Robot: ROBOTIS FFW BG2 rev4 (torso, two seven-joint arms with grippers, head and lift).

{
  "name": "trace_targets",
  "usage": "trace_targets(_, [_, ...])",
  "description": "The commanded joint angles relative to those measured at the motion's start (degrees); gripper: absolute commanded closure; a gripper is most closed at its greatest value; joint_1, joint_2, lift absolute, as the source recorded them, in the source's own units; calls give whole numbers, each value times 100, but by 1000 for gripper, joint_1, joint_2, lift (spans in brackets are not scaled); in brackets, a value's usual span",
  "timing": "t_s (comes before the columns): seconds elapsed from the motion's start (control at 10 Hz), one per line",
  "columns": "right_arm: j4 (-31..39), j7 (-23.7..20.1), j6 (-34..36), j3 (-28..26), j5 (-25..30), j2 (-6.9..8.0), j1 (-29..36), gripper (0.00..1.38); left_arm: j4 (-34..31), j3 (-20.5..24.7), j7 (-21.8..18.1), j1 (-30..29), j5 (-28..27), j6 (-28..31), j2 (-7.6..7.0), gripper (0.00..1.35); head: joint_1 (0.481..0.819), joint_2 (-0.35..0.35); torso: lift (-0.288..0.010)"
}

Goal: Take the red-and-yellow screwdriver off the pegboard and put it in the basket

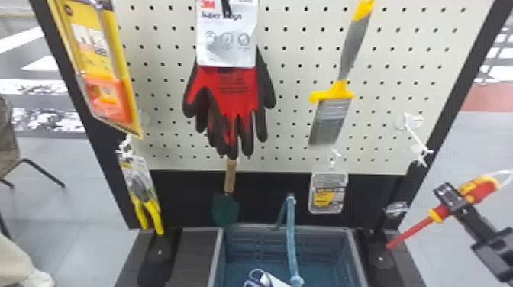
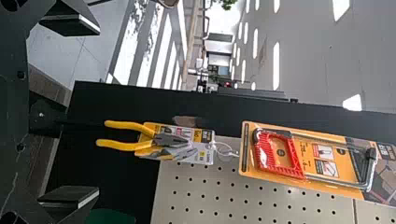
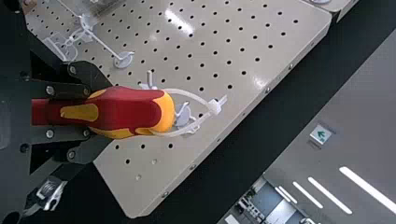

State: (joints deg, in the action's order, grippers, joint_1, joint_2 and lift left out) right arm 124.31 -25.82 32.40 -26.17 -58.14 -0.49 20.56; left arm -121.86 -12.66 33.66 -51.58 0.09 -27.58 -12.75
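In the head view my right gripper (image 1: 452, 200) is at the right, beside the pegboard's right edge, shut on the red-and-yellow screwdriver (image 1: 481, 189), whose red shaft slants down to the left. The right wrist view has the right gripper (image 3: 77, 112) closed around the screwdriver (image 3: 135, 111), with a white loop tie on its handle end, in front of the pegboard (image 3: 243, 42). The blue-grey basket (image 1: 286, 229) stands below the board, with white-and-blue scissors inside. The left gripper (image 2: 70, 114) is parked facing the board's left side, its fingers wide apart and holding nothing.
Red-black gloves (image 1: 236, 91), a yellow-grey brush (image 1: 336, 99), a hacksaw pack (image 1: 101, 68), yellow-handled pliers (image 1: 147, 202), a small trowel (image 1: 226, 208) and a clear pack (image 1: 328, 192) hang around the board. A bare white hook (image 1: 416, 137) juts out at the right. A blue strip (image 1: 291, 240) hangs over the basket.
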Motion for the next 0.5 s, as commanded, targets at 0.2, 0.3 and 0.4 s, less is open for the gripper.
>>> trace_targets(0.2, [-569, 7, -454, 490, -233, 54, 76, 1139, 0, 18, 0, 12, 0, -19, 0, 99, 549, 0, -100])
trace_targets(0.3, [-653, 51, -656, 631, -303, 54, 137, 1139, -28, 18, 0, 0, 0, -19, 0, 99, 549, 0, -100])
trace_targets(0.4, [-653, 112, -832, 719, -321, 54, 236, 1141, -28, 26, 0, 0, 0, -28, 0, 99, 549, 0, -100])
